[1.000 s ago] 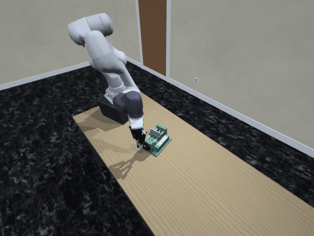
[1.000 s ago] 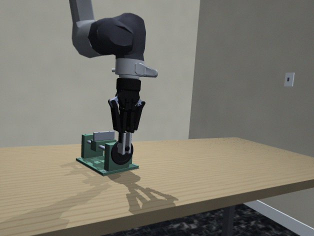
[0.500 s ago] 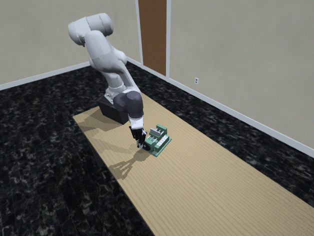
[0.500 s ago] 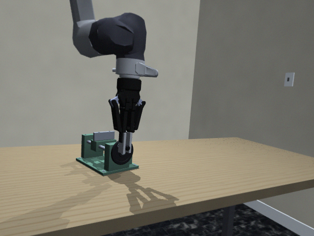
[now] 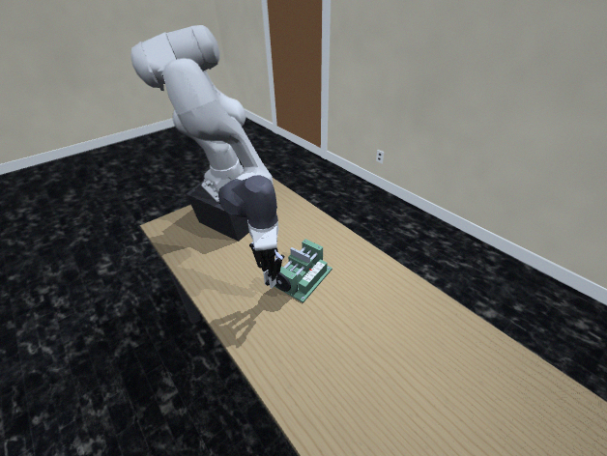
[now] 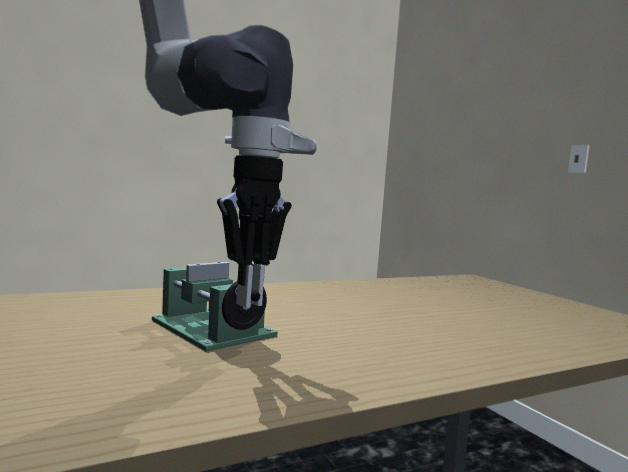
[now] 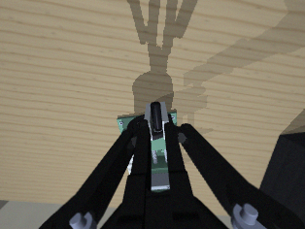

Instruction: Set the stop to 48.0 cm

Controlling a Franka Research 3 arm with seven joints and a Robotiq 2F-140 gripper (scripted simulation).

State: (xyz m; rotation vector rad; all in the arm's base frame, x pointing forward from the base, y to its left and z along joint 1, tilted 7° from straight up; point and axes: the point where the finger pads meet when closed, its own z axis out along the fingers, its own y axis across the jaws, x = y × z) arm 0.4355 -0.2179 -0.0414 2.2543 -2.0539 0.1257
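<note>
A small green stop fixture [image 5: 304, 274] sits on the wooden table; it also shows in the exterior view [image 6: 213, 312]. It has a black handwheel [image 6: 243, 307] at its near end, a screw rod, and a grey stop block [image 6: 207, 271] riding on top. A white scale strip [image 5: 313, 272] runs along its side. My gripper [image 6: 252, 293] comes down from above and is shut on the handwheel's crank handle [image 6: 256, 295]. In the wrist view the fingers pinch the black handle [image 7: 156, 116] over the green base. The scale reading is too small to tell.
The arm's dark base block [image 5: 216, 215] stands on the table's far end behind the fixture. The table's near edge [image 6: 355, 406] runs well in front of the fixture in the exterior view.
</note>
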